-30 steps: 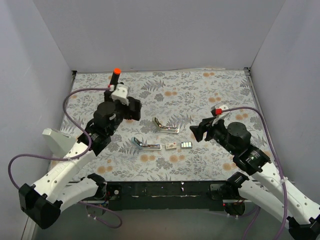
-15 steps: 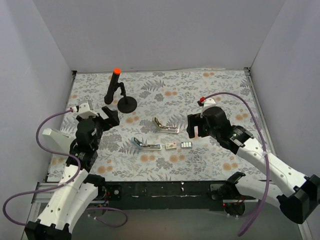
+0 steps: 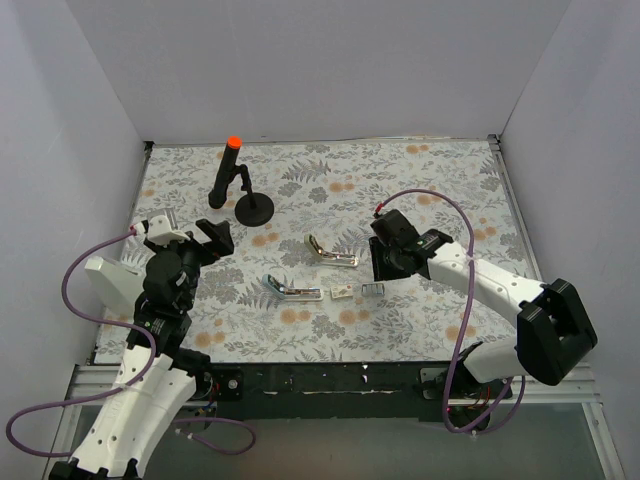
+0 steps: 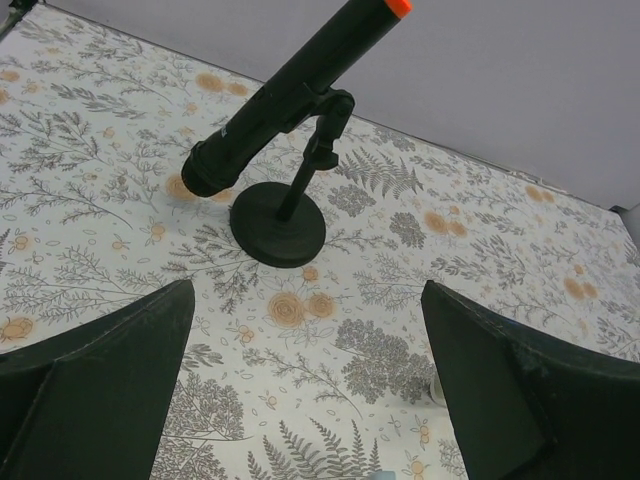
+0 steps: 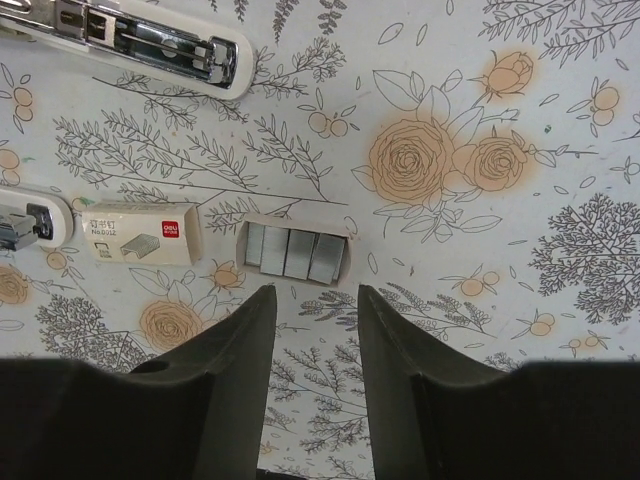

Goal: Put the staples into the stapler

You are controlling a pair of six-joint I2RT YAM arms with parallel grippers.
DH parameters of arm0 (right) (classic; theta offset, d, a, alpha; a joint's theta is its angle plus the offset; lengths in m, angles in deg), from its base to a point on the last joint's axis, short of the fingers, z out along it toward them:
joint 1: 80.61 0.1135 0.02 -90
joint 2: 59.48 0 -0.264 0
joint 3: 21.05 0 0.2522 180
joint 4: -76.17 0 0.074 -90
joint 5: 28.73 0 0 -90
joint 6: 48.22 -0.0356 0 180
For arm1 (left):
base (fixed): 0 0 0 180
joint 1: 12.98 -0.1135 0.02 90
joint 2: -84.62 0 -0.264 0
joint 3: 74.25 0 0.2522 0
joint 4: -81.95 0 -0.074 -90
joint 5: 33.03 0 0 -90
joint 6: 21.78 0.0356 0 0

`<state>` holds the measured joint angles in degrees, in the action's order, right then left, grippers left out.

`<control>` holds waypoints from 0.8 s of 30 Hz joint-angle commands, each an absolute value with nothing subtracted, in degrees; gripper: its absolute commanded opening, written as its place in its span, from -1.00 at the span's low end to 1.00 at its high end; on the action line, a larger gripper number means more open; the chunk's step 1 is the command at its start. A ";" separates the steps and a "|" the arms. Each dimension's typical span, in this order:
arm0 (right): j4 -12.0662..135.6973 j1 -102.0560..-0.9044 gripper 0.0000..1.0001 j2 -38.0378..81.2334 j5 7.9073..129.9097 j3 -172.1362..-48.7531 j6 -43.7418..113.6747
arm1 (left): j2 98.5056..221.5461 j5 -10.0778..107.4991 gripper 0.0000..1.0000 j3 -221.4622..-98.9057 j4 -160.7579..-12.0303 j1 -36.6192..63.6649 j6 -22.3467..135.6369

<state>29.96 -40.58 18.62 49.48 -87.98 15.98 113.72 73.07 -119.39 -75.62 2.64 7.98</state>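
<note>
- Right claw (image 5: 315,292) hangs low over the floral tablecloth (image 5: 520,120). Its fingers (image 5: 230,350) are parted to a narrowish gap with nothing between them.
- The staples (image 5: 295,250) sit just past its fingertips, pretty much lined up with that gap. It's a silvery block lying in a little open tray, and the claw isn't touching it.
- The whitish box (image 5: 140,233) lies just beside the block on the claw's left, with a sliver of cloth between the two.
- The stapler (image 5: 150,45) is farther out ahead of the claw and off to its left, with silver metal showing along it. It's apart from both the box and the staples.
- A light blue stapler (image 3: 290,290) lies past the box, further to the claw's left. Only its tip pokes into the wrist view.
- Left claw (image 4: 305,290) is spread wide and holding nothing, hovering above the cloth, well apart from all the stapler stuff.
- Ahead of that one there's a black stand (image 4: 280,225) with an orange-tipped black tube (image 4: 290,100) tilted on it.
</note>
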 commanded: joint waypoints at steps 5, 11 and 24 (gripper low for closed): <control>32.62 -40.62 -0.39 20.93 48.52 -88.42 9.97 | 113.18 74.02 0.96 -118.86 -75.68 3.99 9.51; 33.67 -40.62 -0.46 23.48 48.26 -88.07 9.09 | 113.45 73.93 0.96 -118.86 -75.77 4.60 9.78; 33.58 -40.53 -0.50 26.47 47.73 -87.02 8.65 | 113.71 73.32 0.96 -118.69 -76.11 5.13 10.04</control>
